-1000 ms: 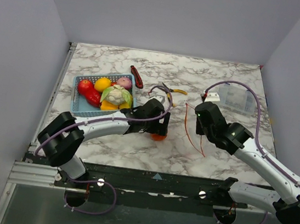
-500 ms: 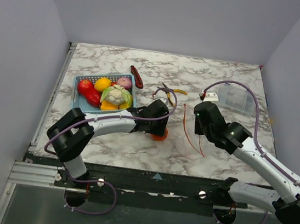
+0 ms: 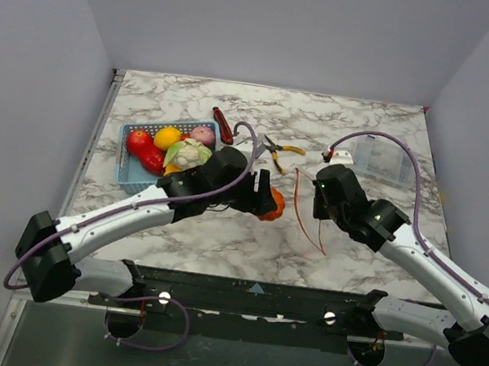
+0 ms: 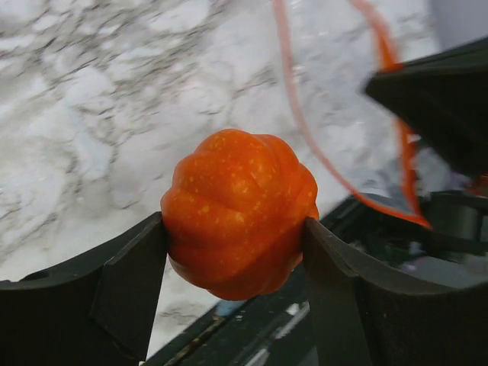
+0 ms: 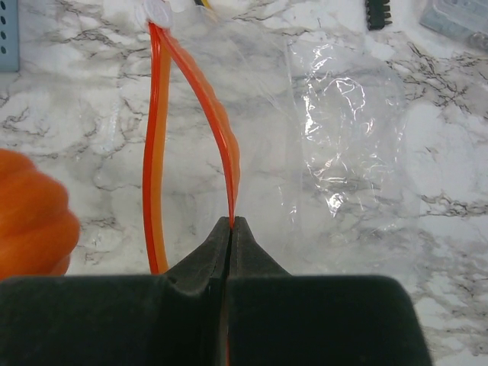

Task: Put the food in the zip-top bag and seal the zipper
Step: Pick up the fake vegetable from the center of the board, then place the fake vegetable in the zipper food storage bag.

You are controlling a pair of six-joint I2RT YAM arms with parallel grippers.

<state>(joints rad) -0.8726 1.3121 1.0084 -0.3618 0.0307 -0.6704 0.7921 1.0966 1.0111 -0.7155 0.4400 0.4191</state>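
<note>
Top external view, change: a second ago the left jaws stood wide over the toy pumpkin (image 3: 270,204), which sat on the desk (image 3: 344,115) near the middle of its near edge. They have since closed on it, and the arm has lifted it and swung it toward the bag.
Left jaws: gripping the toy pumpkin by its two sides, clear of the marble in the left wrist view.
Right jaws: closed on the zipper (image 5: 156,152), pinching one strip of it and holding it up, unmoved over the last second.
Zip-top bag (image 5: 347,130): hangs crinkled from the right jaws above the desk right of centre, its mouth parted into a narrow loop facing the pumpkin.
Pumpkin to mouth: just beside the opening, not yet inside; its edge shows at the left of the right wrist view.
Food remaining: the cauliflower (image 3: 192,153) and the red, orange, yellow and purple-pink pieces sit in the blue basket (image 3: 132,179) toward the desk's left edge.
Meaning for the task: the first piece is picked and in transit; insertion comes next, and the mouth looks narrow for the pumpkin, so it may catch on the strip.
Sealing: not begun.
</note>
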